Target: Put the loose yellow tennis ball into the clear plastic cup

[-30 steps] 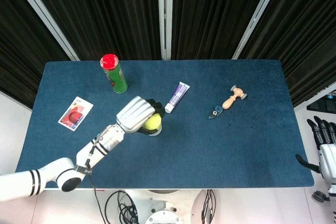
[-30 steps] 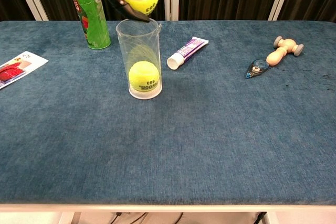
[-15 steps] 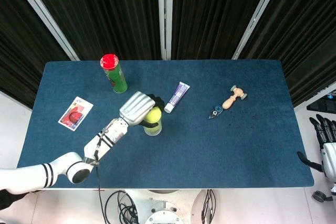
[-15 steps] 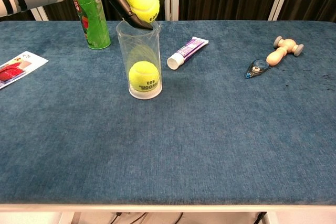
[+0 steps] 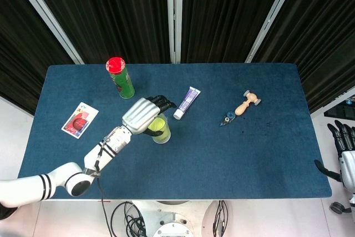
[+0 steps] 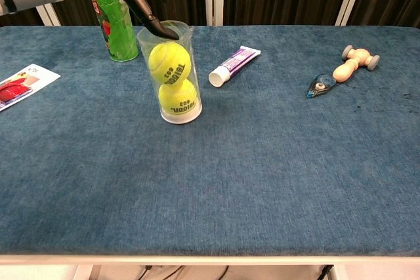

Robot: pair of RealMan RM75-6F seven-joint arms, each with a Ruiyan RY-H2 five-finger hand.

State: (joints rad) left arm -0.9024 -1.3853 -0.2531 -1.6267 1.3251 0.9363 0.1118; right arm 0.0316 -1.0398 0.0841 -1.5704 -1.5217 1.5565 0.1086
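Observation:
The clear plastic cup (image 6: 148, 49) stands left of the table's middle, leaning a little to the left, and shows from above in the head view (image 5: 165, 136). Two yellow tennis balls are stacked inside it, one (image 6: 169, 63) resting on the other (image 6: 178, 97); the head view shows only the top ball (image 5: 157, 125). My left hand (image 5: 142, 116) hovers over the cup's left side with its fingers spread and nothing in them. In the chest view a dark finger (image 6: 146, 15) of that hand touches the cup's rim. My right hand (image 5: 345, 151) hangs off the table's right end, fingers extended.
A green can with a red lid (image 5: 120, 78) (image 6: 113, 25) stands behind the cup. A toothpaste tube (image 5: 187, 102) (image 6: 233, 65) lies to the cup's right. Further right are a small blue item (image 6: 320, 86) and a wooden toy (image 6: 353, 62). A card (image 5: 80, 119) lies at the left.
The ball that my left hand held over the cup has dropped in and now sits on the lower ball. The hand's fingers have spread, and the cup has shifted slightly left.

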